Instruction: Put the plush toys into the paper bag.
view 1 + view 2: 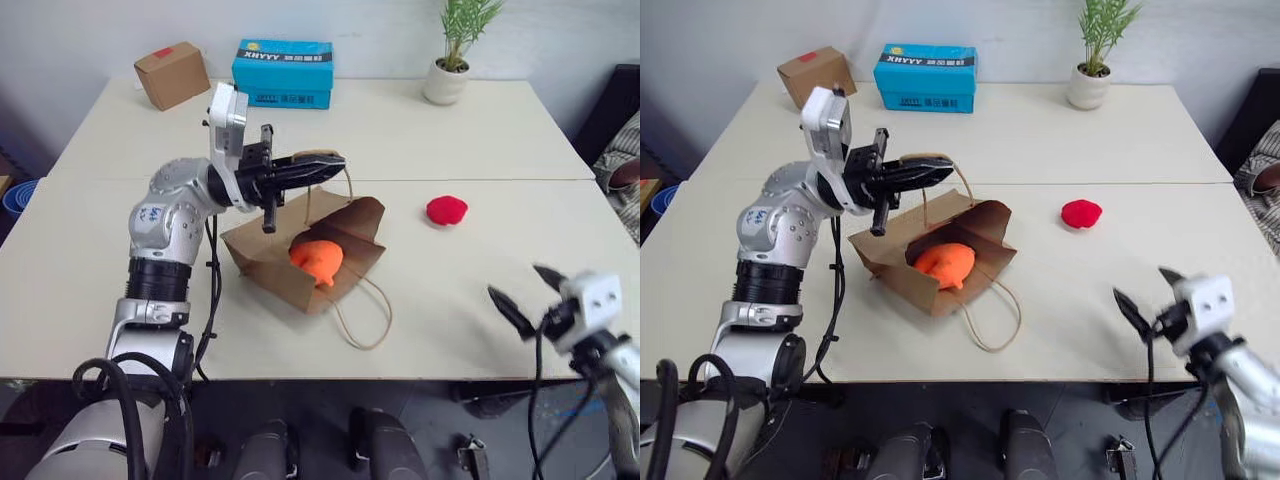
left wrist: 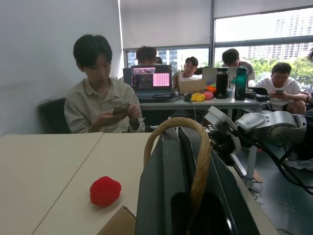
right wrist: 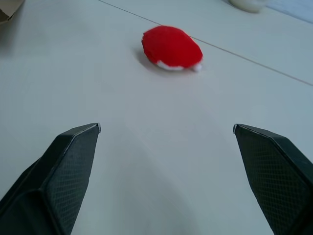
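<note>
The brown paper bag (image 1: 262, 252) lies tilted on the table's middle with its mouth held open toward the right. My left gripper (image 1: 330, 163) is shut on one tan cord handle (image 2: 200, 147), holding it up. The orange plush toy (image 1: 317, 258) sits in the bag's mouth. The bag's other handle (image 1: 365, 320) lies loose on the table. The red plush toy (image 1: 446, 209) rests on the bare table to the right of the bag, apart from it. Near the front right edge, my right gripper (image 1: 514, 280) stands open and empty, pointing toward the red toy (image 3: 171, 46) from some distance.
A brown cardboard box (image 1: 172, 75), a blue box (image 1: 284, 72) and a potted plant (image 1: 452, 60) stand along the table's far edge. A person (image 1: 625, 170) sits at the right side. Other people sit at desks beyond the table.
</note>
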### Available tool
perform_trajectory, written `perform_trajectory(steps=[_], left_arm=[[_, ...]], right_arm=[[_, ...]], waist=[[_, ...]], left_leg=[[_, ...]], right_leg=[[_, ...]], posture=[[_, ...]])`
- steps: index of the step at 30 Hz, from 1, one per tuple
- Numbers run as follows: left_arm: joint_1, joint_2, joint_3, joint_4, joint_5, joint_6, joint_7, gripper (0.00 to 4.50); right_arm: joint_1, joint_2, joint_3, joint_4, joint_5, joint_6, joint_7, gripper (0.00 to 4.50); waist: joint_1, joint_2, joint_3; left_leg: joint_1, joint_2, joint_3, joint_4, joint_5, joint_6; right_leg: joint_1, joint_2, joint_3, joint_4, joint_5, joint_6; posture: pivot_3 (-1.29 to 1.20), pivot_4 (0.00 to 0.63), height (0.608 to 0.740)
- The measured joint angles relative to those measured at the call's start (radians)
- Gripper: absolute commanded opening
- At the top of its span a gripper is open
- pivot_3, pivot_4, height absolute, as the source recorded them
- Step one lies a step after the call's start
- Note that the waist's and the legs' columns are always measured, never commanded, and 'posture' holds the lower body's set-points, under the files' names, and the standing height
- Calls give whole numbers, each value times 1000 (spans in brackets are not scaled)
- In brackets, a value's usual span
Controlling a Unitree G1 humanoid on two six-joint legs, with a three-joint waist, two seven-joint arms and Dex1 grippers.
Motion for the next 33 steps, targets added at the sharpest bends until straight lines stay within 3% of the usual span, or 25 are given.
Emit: perform_trajectory(steps=[8, 11, 13, 19, 23, 27, 30, 33], left_arm=[[-27, -19, -9, 50, 20, -22, -15, 0], [-25, -23, -9, 50, 22, -27, -13, 0], [-25, -23, -7, 49, 22, -28, -10, 0], [-16, -21, -6, 46, 22, -28, -10, 0], [-7, -18, -7, 39, 23, -26, -10, 0], [-1, -11, -4, 18, 22, -18, -7, 0], [0, -16, -8, 10, 22, -4, -7, 0], [0, -24, -9, 6, 13, 27, -13, 0]], right_arm=[[-624, -40, 309, 543, -183, 71, 17, 4453], [-770, -25, 368, 809, -275, -12, -24, 3863], [-825, 1, 393, 956, -313, -73, -46, 3116], [-877, 8, 389, 1091, -337, -157, -47, 1356], [-780, 0, 345, 941, -243, -155, 105, 345], [-550, -25, 342, 431, -33, 138, 265, 196], [-447, -33, 337, 56, 134, 425, 233, 195], [-422, 64, 330, -187, 230, 614, 87, 195]], waist=[[2, 1, 1], [7, 1, 1], [8, 1, 1], [5, 1, 1], [4, 1, 1], [13, 3, 2], [15, 3, 2], [15, 3, 2]], left_leg=[[-6, -1, -1, 0, 1, 0], [-7, -1, -1, 1, 1, 1], [-7, -1, -2, 0, 1, 1], [-7, -1, -2, 1, 1, 1], [-8, -1, -2, 1, 1, 1], [-9, 0, -4, 1, 1, 1], [-10, 0, -4, 3, 1, 1], [-9, 0, -4, 3, 1, 0]], right_leg=[[-4, 2, -1, 4, -1, -1], [-4, 1, -2, 3, 0, 0], [-4, 1, -2, 3, 0, 0], [-3, 1, -2, 3, 0, 0], [-4, 2, -2, 3, 0, 0], [-5, 1, -3, 3, 0, 0], [-5, 0, -2, 4, 0, 0], [-5, -1, -2, 5, 0, 0]], posture=[[0, 150, 740], [0, 150, 740], [0, 150, 740], [0, 150, 740], [0, 150, 740], [0, 150, 740], [0, 150, 740], [0, 150, 740]])
